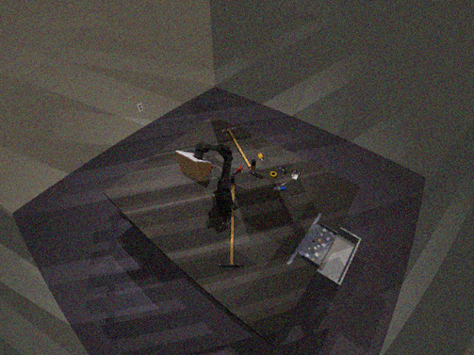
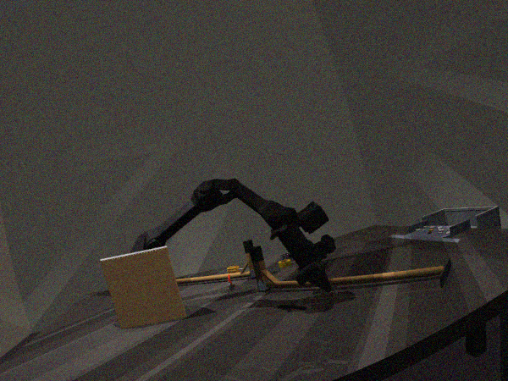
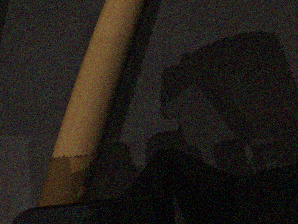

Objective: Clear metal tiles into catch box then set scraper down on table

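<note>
My gripper (image 2: 327, 289) (image 3: 166, 157) is shut and empty, low beside the handle of the long scraper (image 1: 232, 231) (image 2: 389, 276) (image 3: 90, 90). The scraper lies on the table; its wooden handle runs past the left side of my fingers in the wrist view, and its dark blade (image 1: 230, 265) (image 2: 445, 273) is at the far end from me. Whether the fingers touch the handle cannot be told. The steel plate (image 1: 307, 244) (image 2: 416, 238) bears several small metal tiles (image 1: 319, 239). The catch box (image 1: 335, 268) (image 2: 487, 218) adjoins its far end, with no tiles visible inside.
A brown panel (image 1: 193, 168) (image 2: 144, 288) stands near the arm base. A second wooden-handled tool (image 1: 239, 149) (image 2: 212, 278) lies behind the arm. A dark upright stand (image 2: 256, 267) is near the scraper's handle end. A yellow ring (image 1: 273, 173) and a blue tool (image 1: 281, 188) lie beyond.
</note>
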You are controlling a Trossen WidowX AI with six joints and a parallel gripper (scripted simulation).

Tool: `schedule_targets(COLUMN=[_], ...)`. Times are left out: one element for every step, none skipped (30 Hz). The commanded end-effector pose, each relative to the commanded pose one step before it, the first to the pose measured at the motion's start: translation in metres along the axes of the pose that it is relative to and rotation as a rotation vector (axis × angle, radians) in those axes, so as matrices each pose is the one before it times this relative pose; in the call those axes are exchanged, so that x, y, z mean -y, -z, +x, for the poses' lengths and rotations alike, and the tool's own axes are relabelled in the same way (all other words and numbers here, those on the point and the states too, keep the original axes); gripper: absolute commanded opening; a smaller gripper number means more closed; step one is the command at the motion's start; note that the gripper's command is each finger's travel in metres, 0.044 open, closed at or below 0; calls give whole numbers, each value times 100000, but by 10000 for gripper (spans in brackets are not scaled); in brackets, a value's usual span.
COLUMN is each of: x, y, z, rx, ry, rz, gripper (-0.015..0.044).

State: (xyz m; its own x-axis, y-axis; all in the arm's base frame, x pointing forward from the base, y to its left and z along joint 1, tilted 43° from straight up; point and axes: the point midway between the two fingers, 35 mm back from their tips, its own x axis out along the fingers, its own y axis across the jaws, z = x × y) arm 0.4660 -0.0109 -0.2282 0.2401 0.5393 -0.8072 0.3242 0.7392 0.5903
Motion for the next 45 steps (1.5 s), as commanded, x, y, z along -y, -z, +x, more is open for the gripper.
schedule_targets(x=[-234, -83, -83, -83, -83, -83, -84, -84, -84, -84, -84, -85, -85, -85, -85, -85, -86, -86, -86, -86, -86, -87, -87, -87, -87, -87, -88, -88, -88, -88, -88, -89, -89, -89, -89, -89, -90, -90, -90, -90, -90, -90, -91, -91, -91], y=[-415, -45, -45, -44, -44, -44, -44, -43, -43, -43, -43, -42, -42, -42, -42, -41, -41, -41, -41, -40, -40, -40, -40, -39, -39, -39, -39, -38, -38, -38, -38, -37, -37, -37, -37, -36, -36, -36, -36, -35, -35, -35, -35, -34, -34], z=[-32, 19, 19, 19, 19, 19, 19, 19, 19, 19, 19, 19, 19, 19, 19, 19, 19, 19, 18, 18, 18, 18, 18, 18, 18, 18, 18, 18, 18, 18, 18, 18, 18, 18, 18, 18, 18, 18, 18, 18, 18, 18, 18, 18, 17], rx=[631, 0, 0, 0, 0, 0, 0, 0, 0, 0, 0, 0, 0, 0, 0, 0, 0, 0, 0, 0, 0, 0, 0, 0, 0, 0, 0, 0, 0, 0, 0, 0, 0, 0, 0, 0, 0, 0, 0, 0, 0, 0, 0, 0, 0], ry=[367, 1, 1, 1, 0, 0, 0, 0, 0, 0, -1, -1, -1, -1, -1, -1, -2, -2, -2, -2, -2, -2, -2, -3, -3, -3, -3, -3, -3, -4, -4, -4, -4, -4, -4, -5, -5, -5, -5, -5, -5, -6, -6, -6, -6], rz=[188, -1, -1, -1, -1, -1, -1, -1, -1, -1, -1, -1, -1, -1, 0, 0, 0, 0, 0, 0, 0, 0, 0, 0, 0, 0, 0, 0, 0, 0, 0, 0, 0, 0, 0, 0, 0, 0, 0, 0, 0, 0, 0, 0, 0], gripper=[0, 0, 0, 0, 0, 0, 0, 0, 0, 0, 0, 0, 0, 0, 0, 0, 0, 0, 0, 0, 0, 0, 0, 0, 0, 0, 0, 0, 0, 0, 0, 0, 0, 0, 0, 0, 0, 0, 0, 0, 0, 0, 0, 0, 0])
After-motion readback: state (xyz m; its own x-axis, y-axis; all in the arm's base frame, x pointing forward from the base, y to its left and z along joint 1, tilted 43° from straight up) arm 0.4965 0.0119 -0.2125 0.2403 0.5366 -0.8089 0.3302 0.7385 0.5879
